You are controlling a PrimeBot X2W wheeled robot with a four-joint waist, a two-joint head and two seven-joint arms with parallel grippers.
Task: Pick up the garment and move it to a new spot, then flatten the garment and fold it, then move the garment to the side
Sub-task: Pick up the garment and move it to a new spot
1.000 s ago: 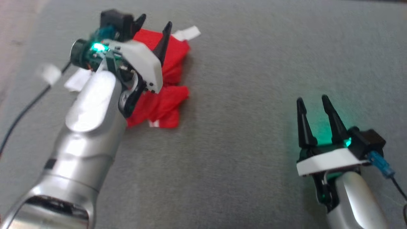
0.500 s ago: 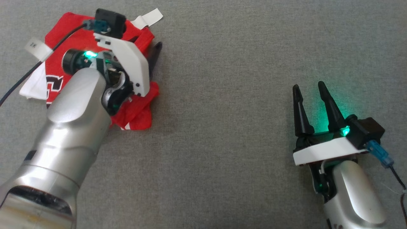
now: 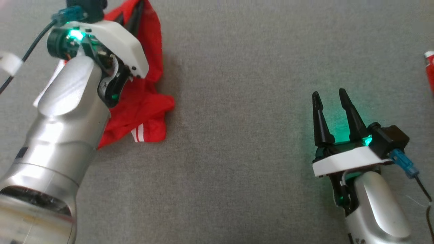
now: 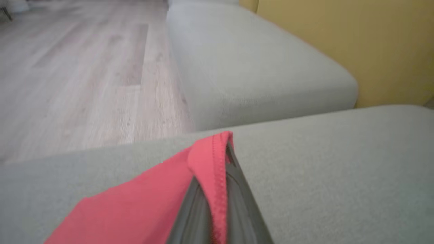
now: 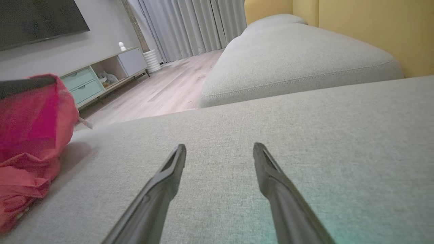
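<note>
Garment: red cloth, bunched, at 10 o'clock in the head view. Its upper part is drawn up toward 12 and its lower folds rest on the grey cushion. A white-striped hem lies at the heap's 5 o'clock corner. The pale left forearm covers the cloth's 9 o'clock side.

Left gripper: fingers pressed together, with a stitched red edge of the garment pinched between them and folded over the tips. In the left wrist view the rest of the cloth trails off toward 8 o'clock. Green light is lit at the wrist.

Right gripper: at 4 o'clock in the head view, well apart from the garment. Its fingers are spread with bare cushion between them, gripping nothing, tips pointing to 12. A green glow falls on the fabric beside it. In the right wrist view the garment sits at 9 o'clock, lifted on top and slumped on the cushion below.

Surroundings: a small red object with a white end at the 3 o'clock edge of the head view, too cropped to identify. A white tag on a dark cable at 9 o'clock. A second grey cushion, wood floor and yellow wall lie beyond.
</note>
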